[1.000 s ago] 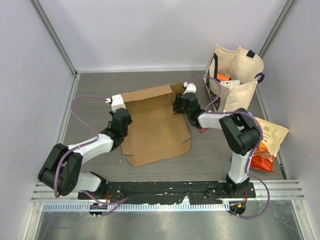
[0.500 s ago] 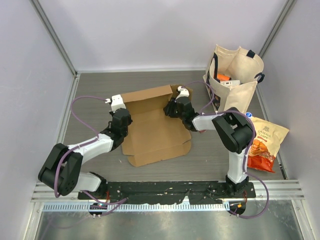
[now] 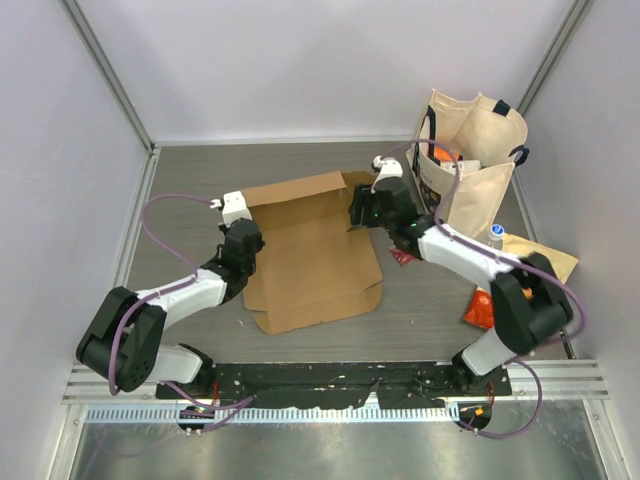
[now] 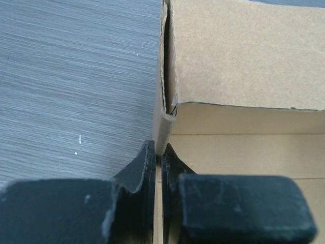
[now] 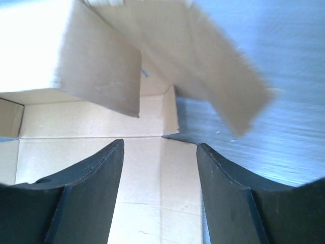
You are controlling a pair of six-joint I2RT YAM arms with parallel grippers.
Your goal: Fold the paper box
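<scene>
Left hand [image 4: 158, 151] pinches a side wall of the paper box [image 3: 312, 262]; right hand [image 5: 160, 152] gapes, seemingly empty. Cardboard looks light, bendy: grip near creases.

My left gripper [image 4: 158, 152] pinches the plain brown cardboard box [image 4: 244, 56] by its upright side wall; grey wood-grain tabletop [image 4: 76, 76] alongside, left.

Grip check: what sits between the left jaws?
An upright side wall of the paper box, pinched by the left gripper; the left wrist view shows it.
</scene>
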